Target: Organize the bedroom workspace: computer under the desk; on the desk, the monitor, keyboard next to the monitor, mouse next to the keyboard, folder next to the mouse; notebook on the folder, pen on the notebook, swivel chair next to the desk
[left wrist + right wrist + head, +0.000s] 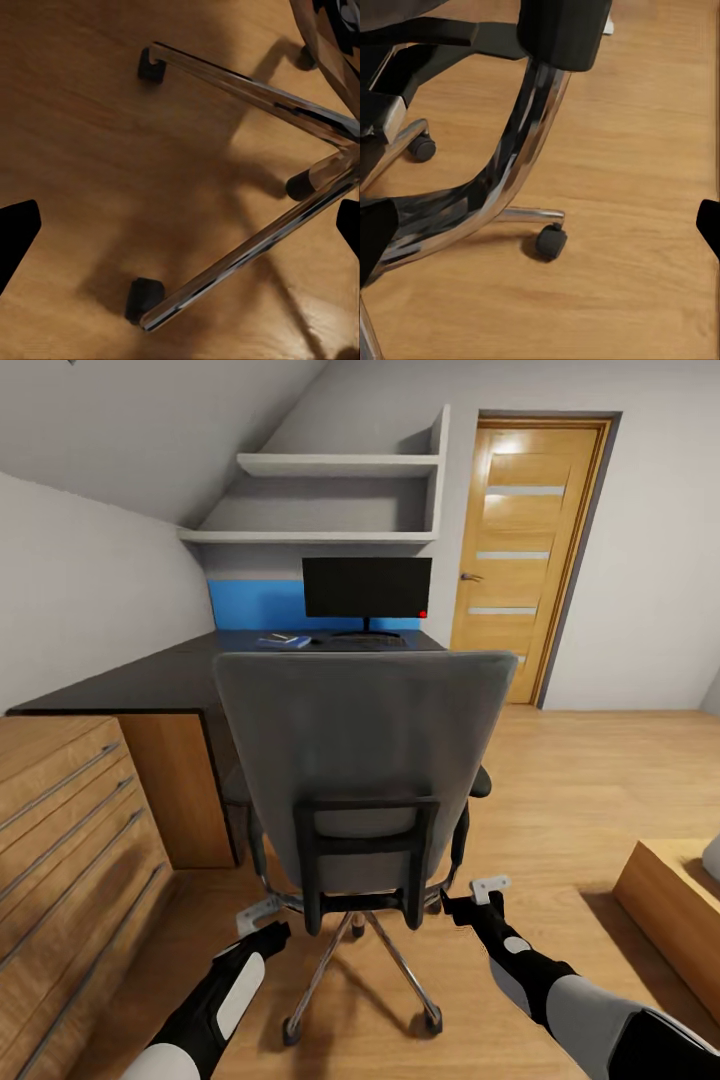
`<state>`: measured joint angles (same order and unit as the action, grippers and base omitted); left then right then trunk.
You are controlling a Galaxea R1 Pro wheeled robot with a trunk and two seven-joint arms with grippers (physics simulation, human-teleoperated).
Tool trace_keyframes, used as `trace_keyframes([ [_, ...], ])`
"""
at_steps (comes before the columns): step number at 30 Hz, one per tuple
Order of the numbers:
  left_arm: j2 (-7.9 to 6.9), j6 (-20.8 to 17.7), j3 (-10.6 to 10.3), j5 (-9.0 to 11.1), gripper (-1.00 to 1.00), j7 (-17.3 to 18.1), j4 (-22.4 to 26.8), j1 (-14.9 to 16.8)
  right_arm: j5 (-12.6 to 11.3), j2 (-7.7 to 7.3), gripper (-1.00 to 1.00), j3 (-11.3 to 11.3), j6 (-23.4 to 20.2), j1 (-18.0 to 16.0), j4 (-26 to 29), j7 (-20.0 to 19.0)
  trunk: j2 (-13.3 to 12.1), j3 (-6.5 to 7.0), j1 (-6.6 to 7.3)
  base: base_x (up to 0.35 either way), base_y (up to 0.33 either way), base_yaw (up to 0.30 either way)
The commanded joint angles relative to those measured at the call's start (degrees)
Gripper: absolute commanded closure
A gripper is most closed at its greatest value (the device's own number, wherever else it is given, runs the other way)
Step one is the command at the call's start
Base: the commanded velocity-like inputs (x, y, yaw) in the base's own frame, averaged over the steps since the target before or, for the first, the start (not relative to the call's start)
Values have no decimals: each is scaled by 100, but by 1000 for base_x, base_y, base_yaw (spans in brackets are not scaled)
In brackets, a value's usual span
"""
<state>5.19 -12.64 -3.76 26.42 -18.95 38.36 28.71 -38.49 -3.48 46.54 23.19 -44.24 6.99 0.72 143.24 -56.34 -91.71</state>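
The grey swivel chair stands with its back to me, facing the black-topped desk. The monitor is upright on the desk with the dark keyboard in front of it. The blue folder lies to the keyboard's left; what lies on it is too small to tell. The mouse, notebook and pen cannot be made out, and the computer is hidden. My left gripper is open low at the chair's left, over the chrome base. My right gripper is open at the chair's right, by a curved chrome support.
A light-wood drawer cabinet runs along my left, joined to the desk. A wooden door is behind the desk to the right, and wall shelves hang above. A low wooden piece sits at the right on the plank floor.
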Motion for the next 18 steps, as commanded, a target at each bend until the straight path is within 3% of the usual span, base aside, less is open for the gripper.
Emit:
trace_keyframes([
  [1, -3, -2, -34, 73, -100, -21, 22, 7, -52, -3, -100, 49, 27, -2, 6, 7, 2, -5, -1, 273, -217, 0],
  [11, -17, -4, -20, 73, -100, -14, 22, 4, -51, -2, -100, 57, 57, 3, 5, 7, 2, -5, -1, 221, -196, 0],
  [18, -18, -10, -11, 80, -100, 4, 15, 6, -49, 0, -100, 57, 60, 1, 5, 13, 2, -5, -1, -262, -91, 0],
])
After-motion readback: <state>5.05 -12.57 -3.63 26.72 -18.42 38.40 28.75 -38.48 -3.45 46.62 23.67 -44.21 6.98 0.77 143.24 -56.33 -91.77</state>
